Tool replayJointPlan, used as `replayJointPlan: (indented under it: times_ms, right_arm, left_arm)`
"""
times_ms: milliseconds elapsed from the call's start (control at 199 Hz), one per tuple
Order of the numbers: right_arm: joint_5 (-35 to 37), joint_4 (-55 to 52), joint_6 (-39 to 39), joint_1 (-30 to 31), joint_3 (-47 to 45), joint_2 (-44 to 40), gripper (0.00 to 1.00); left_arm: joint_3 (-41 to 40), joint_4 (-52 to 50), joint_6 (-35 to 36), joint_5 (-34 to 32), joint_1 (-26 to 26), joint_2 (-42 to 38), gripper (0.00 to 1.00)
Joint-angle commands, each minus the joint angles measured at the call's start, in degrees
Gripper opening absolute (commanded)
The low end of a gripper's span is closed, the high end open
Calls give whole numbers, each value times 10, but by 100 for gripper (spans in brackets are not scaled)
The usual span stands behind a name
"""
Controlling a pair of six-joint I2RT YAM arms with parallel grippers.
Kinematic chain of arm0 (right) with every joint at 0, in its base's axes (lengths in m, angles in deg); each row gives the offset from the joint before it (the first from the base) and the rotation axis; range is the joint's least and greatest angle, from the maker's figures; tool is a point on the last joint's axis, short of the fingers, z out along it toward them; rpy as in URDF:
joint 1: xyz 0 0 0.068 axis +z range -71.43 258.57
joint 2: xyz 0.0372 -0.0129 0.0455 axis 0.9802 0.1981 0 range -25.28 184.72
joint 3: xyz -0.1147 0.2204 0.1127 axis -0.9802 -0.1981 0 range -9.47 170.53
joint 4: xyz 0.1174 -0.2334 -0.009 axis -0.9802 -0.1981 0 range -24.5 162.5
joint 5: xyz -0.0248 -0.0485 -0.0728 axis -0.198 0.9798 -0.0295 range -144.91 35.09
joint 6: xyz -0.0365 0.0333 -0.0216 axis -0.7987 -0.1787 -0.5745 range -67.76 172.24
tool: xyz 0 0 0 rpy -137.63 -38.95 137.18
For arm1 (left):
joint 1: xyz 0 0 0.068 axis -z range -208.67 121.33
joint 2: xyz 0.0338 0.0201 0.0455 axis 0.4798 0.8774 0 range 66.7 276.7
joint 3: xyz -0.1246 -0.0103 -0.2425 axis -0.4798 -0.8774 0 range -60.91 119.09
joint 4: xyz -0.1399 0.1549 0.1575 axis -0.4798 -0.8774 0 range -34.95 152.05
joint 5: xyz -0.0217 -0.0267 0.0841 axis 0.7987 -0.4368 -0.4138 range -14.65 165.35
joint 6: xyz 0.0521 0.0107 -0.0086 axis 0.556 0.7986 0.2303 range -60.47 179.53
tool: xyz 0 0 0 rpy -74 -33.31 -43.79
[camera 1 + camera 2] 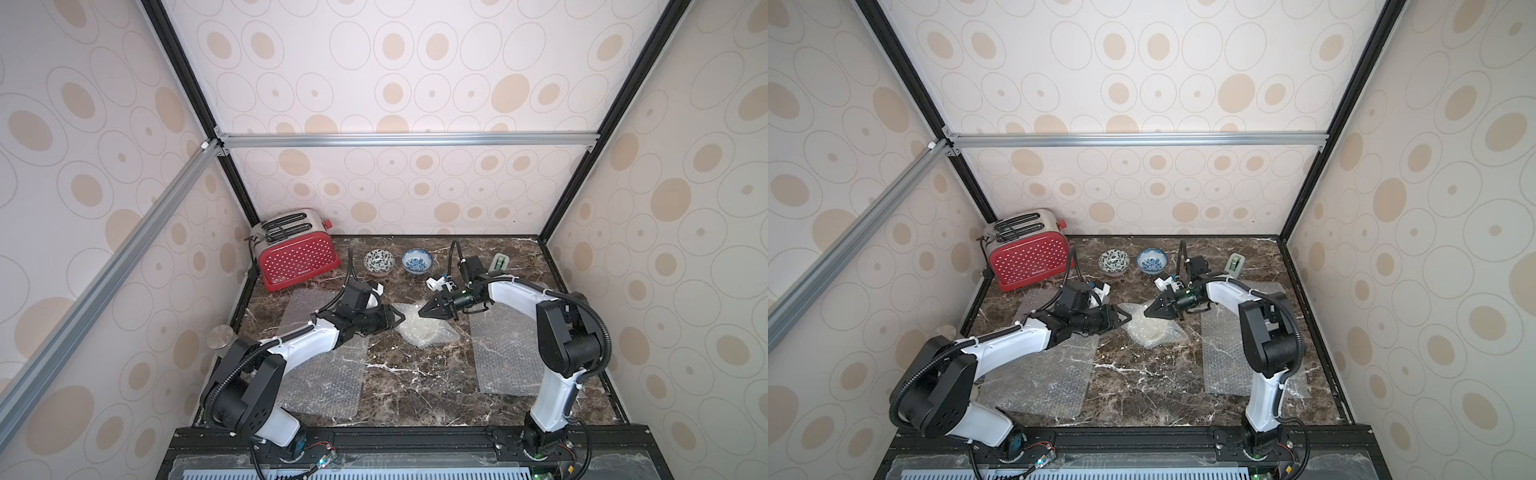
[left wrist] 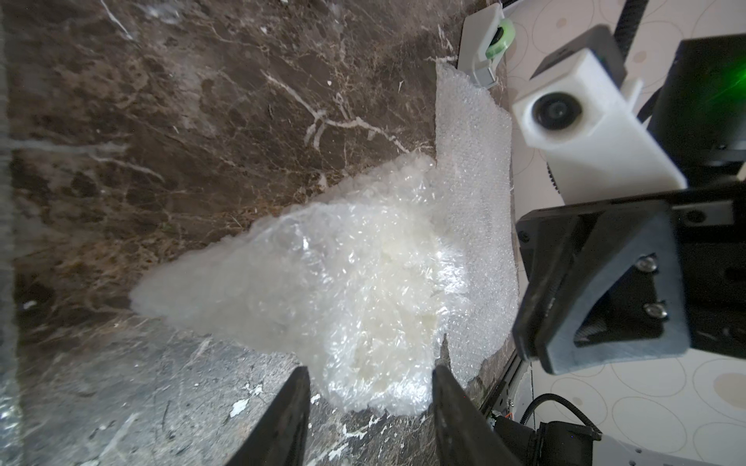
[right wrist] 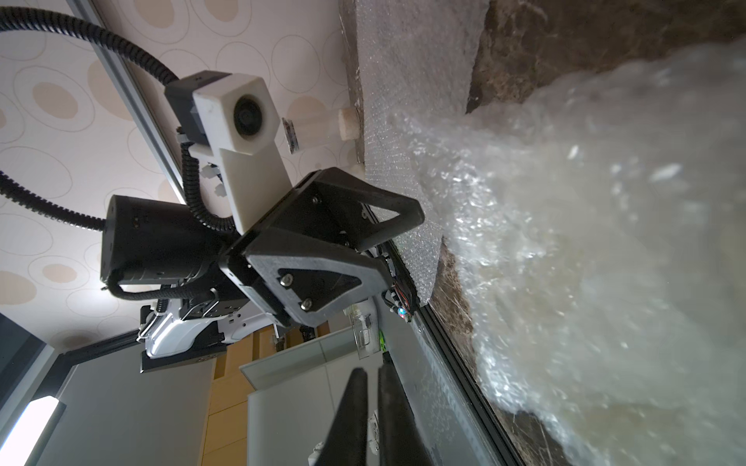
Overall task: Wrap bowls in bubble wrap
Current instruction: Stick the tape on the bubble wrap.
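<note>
A crumpled bubble wrap bundle point(image 1: 419, 329) point(image 1: 1151, 328) lies mid-table, and a cream bowl point(image 2: 375, 282) shows faintly through it. My left gripper point(image 1: 401, 318) point(image 2: 371, 375) is open at the bundle's left side, its fingertips either side of the bundle's near end. My right gripper point(image 1: 422, 312) point(image 3: 373, 375) is shut on nothing, its tip at the bundle's upper right edge. A black-leaf bowl point(image 1: 378, 262) and a blue-patterned bowl point(image 1: 417, 262) stand unwrapped at the back. Flat bubble wrap sheets lie at the left point(image 1: 328, 386) and the right point(image 1: 503, 357), partly under my arms.
A red dotted toaster point(image 1: 297, 253) stands at the back left. A tape dispenser point(image 1: 501, 262) sits at the back right, behind my right arm. A clear jar-like cylinder point(image 1: 219, 336) rests at the table's left edge. Patterned walls close in three sides.
</note>
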Motion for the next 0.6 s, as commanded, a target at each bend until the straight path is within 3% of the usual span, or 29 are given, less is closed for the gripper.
replayJointPlan:
  times_ms: [0,322,599]
  right_arm:
    - [56,-47,-33,-16,4,-16,12]
    - [125,-75,-42,-26,118,52,27]
    - [142,-124,-69,-1,187,112,30]
  left_arm:
    - [26,14,-6,-2,3,4,49]
    - [26,7,-4,-8,4,6,49]
    - [20,6,-4,-15,5,6,50]
